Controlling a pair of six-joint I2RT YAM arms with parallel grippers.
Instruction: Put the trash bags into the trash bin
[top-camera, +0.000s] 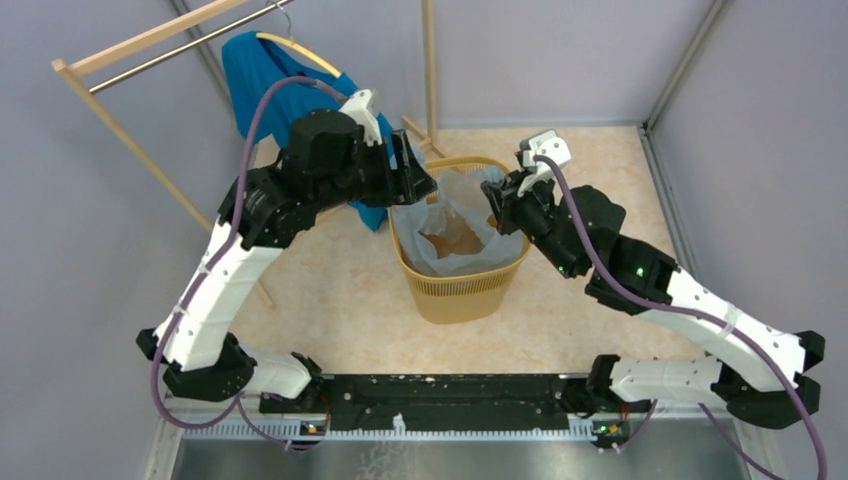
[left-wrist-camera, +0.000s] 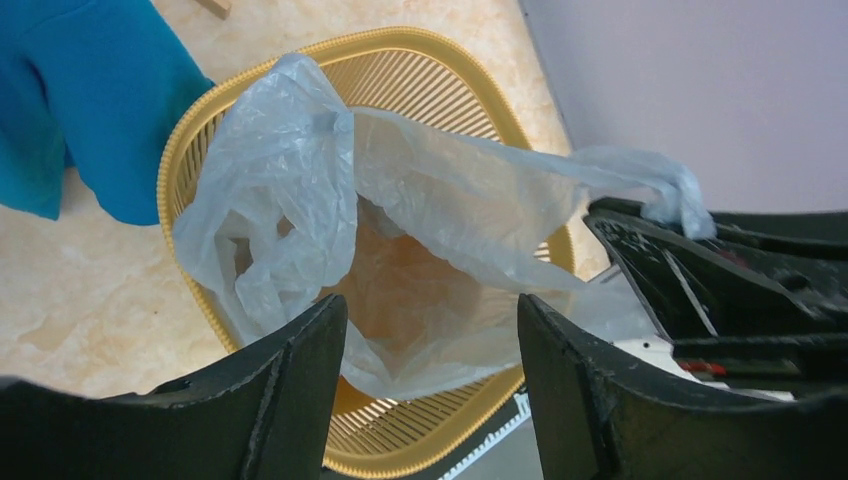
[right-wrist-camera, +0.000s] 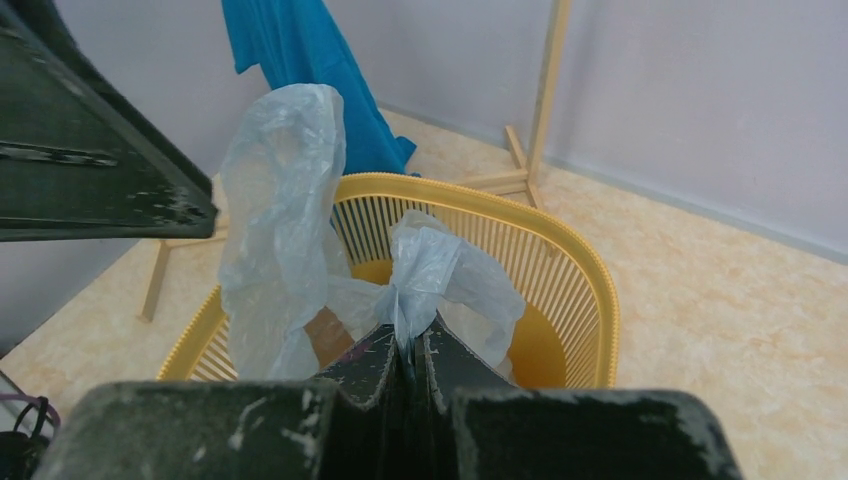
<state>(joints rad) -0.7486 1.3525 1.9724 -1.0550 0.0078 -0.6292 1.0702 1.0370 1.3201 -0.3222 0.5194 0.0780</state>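
The yellow trash bin (top-camera: 462, 285) stands mid-floor between my arms. The pale translucent trash bag (top-camera: 455, 215) lies spread inside its mouth, draped over the rim. My right gripper (top-camera: 497, 197) is at the bin's right rim, shut on a bunched corner of the bag (right-wrist-camera: 425, 265); in the right wrist view its tips (right-wrist-camera: 410, 335) pinch the film above the bin (right-wrist-camera: 590, 270). My left gripper (top-camera: 425, 186) hovers at the left rim, open and empty. In the left wrist view it (left-wrist-camera: 432, 340) frames the bag (left-wrist-camera: 300, 170) and the bin (left-wrist-camera: 400, 40).
A teal T-shirt (top-camera: 255, 75) hangs on a wooden clothes rack (top-camera: 150, 40) at the back left, close behind my left gripper. A rack post (top-camera: 430, 70) stands behind the bin. Grey walls close in both sides.
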